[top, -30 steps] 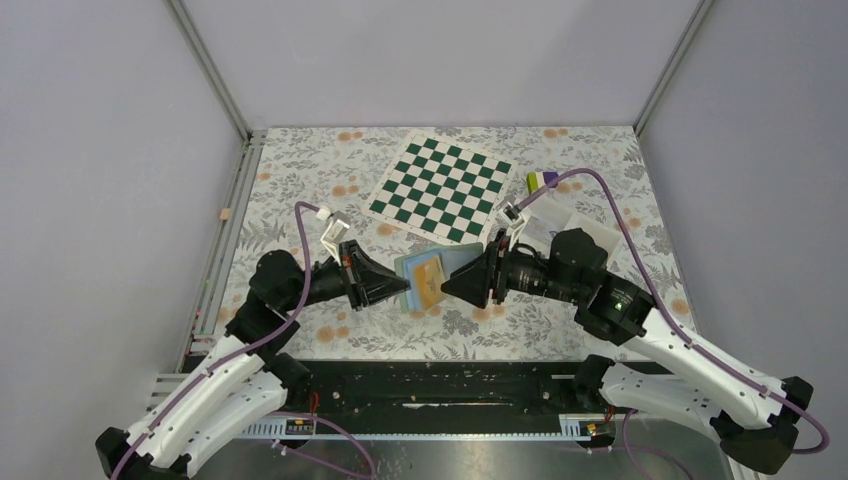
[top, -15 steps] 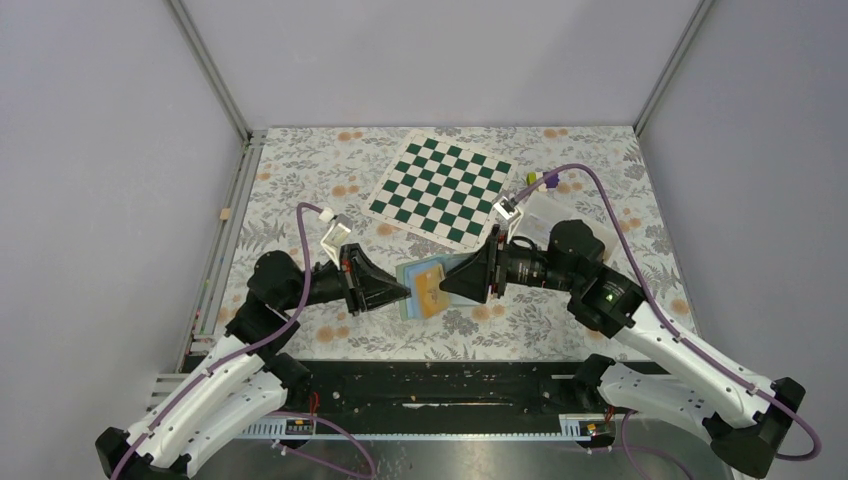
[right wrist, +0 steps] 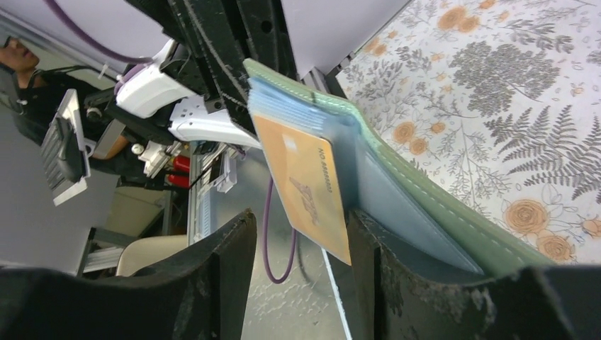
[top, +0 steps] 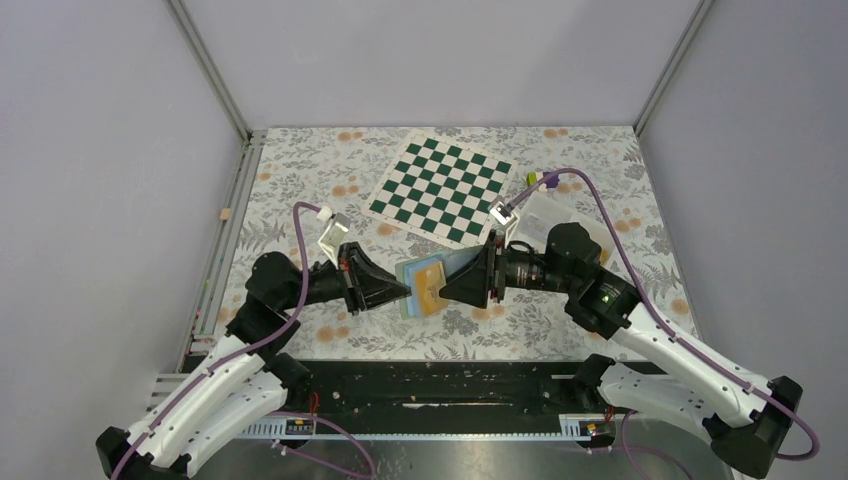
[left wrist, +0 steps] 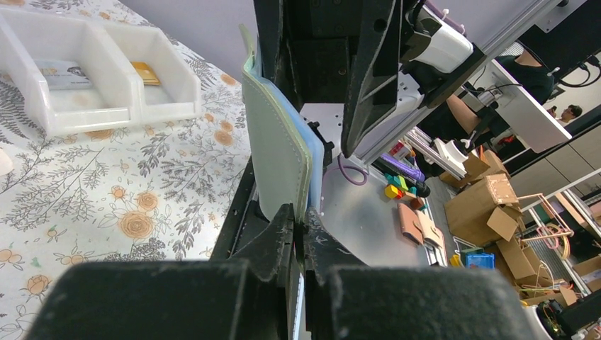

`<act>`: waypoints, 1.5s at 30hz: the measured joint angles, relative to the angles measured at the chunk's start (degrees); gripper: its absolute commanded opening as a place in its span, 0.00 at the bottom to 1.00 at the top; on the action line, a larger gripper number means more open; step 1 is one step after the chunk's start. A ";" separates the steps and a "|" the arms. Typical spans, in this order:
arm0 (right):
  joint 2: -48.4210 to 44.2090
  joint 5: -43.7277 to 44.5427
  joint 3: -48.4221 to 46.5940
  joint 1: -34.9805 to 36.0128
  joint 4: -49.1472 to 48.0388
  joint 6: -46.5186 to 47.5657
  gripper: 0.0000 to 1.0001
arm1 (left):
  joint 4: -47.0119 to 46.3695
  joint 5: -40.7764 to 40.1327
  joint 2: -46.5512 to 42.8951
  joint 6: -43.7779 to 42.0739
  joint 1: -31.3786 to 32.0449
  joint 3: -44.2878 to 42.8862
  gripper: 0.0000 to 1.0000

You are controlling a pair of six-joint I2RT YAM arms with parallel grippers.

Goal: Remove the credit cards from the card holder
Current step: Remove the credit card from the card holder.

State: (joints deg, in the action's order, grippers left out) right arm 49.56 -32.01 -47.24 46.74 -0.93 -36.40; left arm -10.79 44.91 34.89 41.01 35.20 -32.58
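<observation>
The card holder (top: 418, 272) is held up above the table, teal-green outside (left wrist: 276, 152) and light blue inside (right wrist: 386, 191). My left gripper (left wrist: 298, 221) is shut on its left edge. An orange-yellow credit card (right wrist: 306, 185) sticks halfway out of a blue pocket, seen from above as an orange patch (top: 432, 287). My right gripper (right wrist: 301, 248) is open, its fingers astride the card's free corner, which lies close to the right finger (right wrist: 386, 276). From the left wrist the right gripper's fingers (left wrist: 363, 78) stand just beyond the holder.
A white tray (left wrist: 135, 99) sits at the back right with a pale card (left wrist: 62, 71) and an orange card (left wrist: 146, 71) in its compartments. A green-and-white chequered mat (top: 440, 188) lies behind. A small purple-and-yellow-green block (top: 541, 179) rests by the tray (top: 560, 210).
My right arm has hardly moved, keeping its open fingers around the orange card. The left gripper and the holder have stayed put.
</observation>
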 measured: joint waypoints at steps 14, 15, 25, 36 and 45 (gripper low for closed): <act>1.27 -8.92 4.44 -3.28 -12.11 -6.91 0.35 | -1.20 0.81 0.24 0.02 -0.02 0.15 0.00; 1.66 -9.57 5.03 -3.54 -13.79 -8.07 0.34 | -1.33 0.92 0.26 0.02 -0.02 0.15 0.00; 6.03 -12.79 7.76 -4.81 -26.77 -17.00 0.38 | -3.48 1.40 0.22 0.35 -0.02 0.15 0.00; 5.60 -14.64 9.97 -5.88 -33.40 -21.49 0.31 | -3.10 0.74 -0.33 -0.46 -0.02 0.15 0.00; 6.43 -16.72 11.69 -5.99 -44.11 -28.24 0.19 | -3.43 0.50 1.99 -0.22 -0.02 0.15 0.00</act>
State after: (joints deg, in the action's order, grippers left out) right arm 55.99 -48.73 -35.55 40.75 -45.04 -64.64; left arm -14.22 45.41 36.88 40.80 35.18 -32.42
